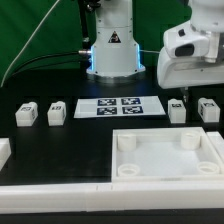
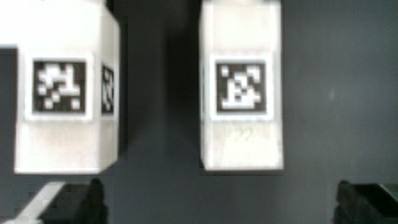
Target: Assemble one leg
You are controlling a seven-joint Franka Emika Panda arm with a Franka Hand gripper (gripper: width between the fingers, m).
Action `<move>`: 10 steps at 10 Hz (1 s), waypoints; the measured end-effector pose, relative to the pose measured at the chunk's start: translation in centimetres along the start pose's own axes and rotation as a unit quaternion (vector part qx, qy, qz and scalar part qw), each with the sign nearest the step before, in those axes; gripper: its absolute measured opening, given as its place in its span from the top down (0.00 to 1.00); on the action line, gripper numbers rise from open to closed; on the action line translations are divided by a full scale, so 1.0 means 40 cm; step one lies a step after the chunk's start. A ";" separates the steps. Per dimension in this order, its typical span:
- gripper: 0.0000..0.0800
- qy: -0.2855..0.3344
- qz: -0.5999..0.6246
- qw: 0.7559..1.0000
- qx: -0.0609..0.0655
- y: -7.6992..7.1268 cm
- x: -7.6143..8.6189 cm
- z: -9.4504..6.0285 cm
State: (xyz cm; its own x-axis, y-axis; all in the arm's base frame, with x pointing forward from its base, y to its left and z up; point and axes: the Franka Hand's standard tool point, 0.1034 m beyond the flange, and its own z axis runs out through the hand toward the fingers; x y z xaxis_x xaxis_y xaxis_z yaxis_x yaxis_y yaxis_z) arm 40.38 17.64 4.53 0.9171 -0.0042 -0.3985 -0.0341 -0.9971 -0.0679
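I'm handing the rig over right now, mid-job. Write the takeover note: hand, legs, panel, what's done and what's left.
The hand is open, empty, hovering over leg A and leg B on the exterior view's right, touching neither.
On that view's left lie leg C and leg D, the marker board between the pairs.
The panel lies nearer the camera, no leg in it.
Done: nothing fitted. Left: grip one leg, likely A or B, and seat it in the panel.
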 end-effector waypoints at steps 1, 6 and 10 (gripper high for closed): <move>0.19 -0.048 0.002 0.999 -0.003 -0.001 -0.005 0.005; 0.19 -0.068 0.007 0.998 -0.009 -0.039 -0.011 0.034; 0.19 -0.143 -0.004 0.990 -0.014 -0.030 -0.020 0.049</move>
State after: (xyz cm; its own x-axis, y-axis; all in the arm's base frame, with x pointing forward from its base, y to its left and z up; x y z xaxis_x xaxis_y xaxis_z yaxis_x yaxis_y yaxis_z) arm 38.90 18.97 3.14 0.7675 0.0215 -0.6407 -0.0128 -0.9987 -0.0489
